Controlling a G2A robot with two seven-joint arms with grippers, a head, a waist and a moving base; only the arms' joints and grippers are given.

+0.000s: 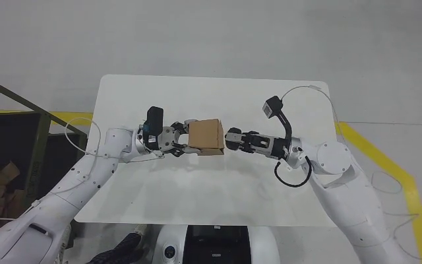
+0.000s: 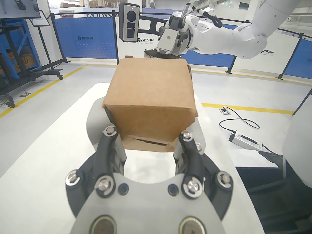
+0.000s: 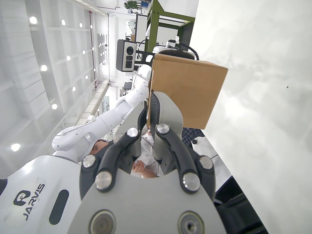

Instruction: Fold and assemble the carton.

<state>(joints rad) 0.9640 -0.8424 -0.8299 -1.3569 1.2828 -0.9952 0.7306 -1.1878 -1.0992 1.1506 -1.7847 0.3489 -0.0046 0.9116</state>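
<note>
A brown carton (image 1: 206,135) is folded into a box shape and sits between my two grippers over the middle of the white table (image 1: 198,191). My left gripper (image 1: 180,140) holds it from one end. In the left wrist view its white fingers (image 2: 95,118) flank both side walls of the carton (image 2: 150,91), and a slotted flap faces the wrist. My right gripper (image 1: 231,140) is at the opposite end. In the right wrist view that gripper (image 3: 151,105) is shut, pinching the edge wall of the carton (image 3: 187,86).
A dark green rack (image 1: 26,142) with cardboard stands off the table's left side. Yellow tape (image 1: 376,158) lines the floor. A power brick with cable (image 2: 246,142) lies on the floor beyond the table edge.
</note>
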